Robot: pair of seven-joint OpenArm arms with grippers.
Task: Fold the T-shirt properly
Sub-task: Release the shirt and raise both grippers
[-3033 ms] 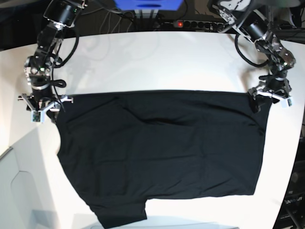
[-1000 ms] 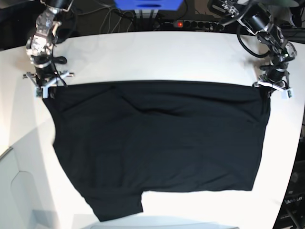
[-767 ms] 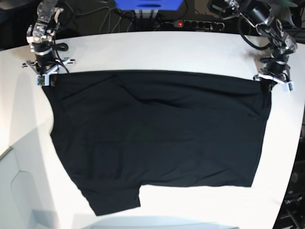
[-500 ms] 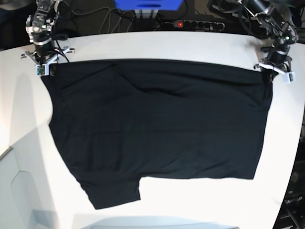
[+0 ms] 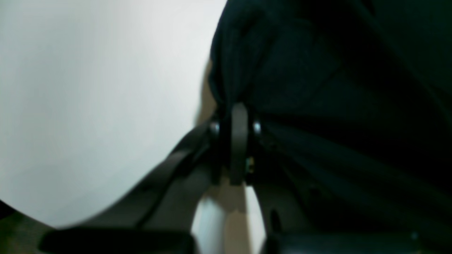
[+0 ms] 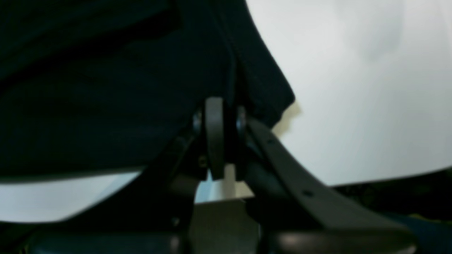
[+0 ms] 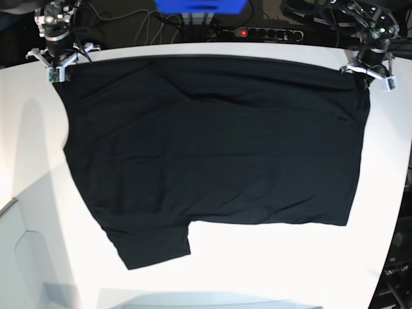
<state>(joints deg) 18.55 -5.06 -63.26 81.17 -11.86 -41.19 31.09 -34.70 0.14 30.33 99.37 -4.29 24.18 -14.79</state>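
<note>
The black T-shirt (image 7: 212, 148) lies spread over the white table (image 7: 277, 270), plain side up, one short sleeve sticking out at the near left. Its far edge is stretched taut between my two grippers. In the base view my left gripper (image 7: 368, 69) is shut on the far right corner, and my right gripper (image 7: 59, 64) is shut on the far left corner. The left wrist view shows the left gripper (image 5: 235, 116) pinching bunched black T-shirt (image 5: 317, 70) cloth. The right wrist view shows the right gripper (image 6: 219, 113) clamped on the T-shirt (image 6: 106, 88) edge.
A power strip (image 7: 261, 32), a blue box (image 7: 199, 6) and loose cables lie just behind the table's far edge. The table's right edge (image 7: 402, 193) curves close to the shirt's right side. Bare white tabletop shows at the near side.
Both grippers have moved toward the far edge of the table, dragging the shirt's held edge with them. The whole shirt has slid away from the near side.
</note>
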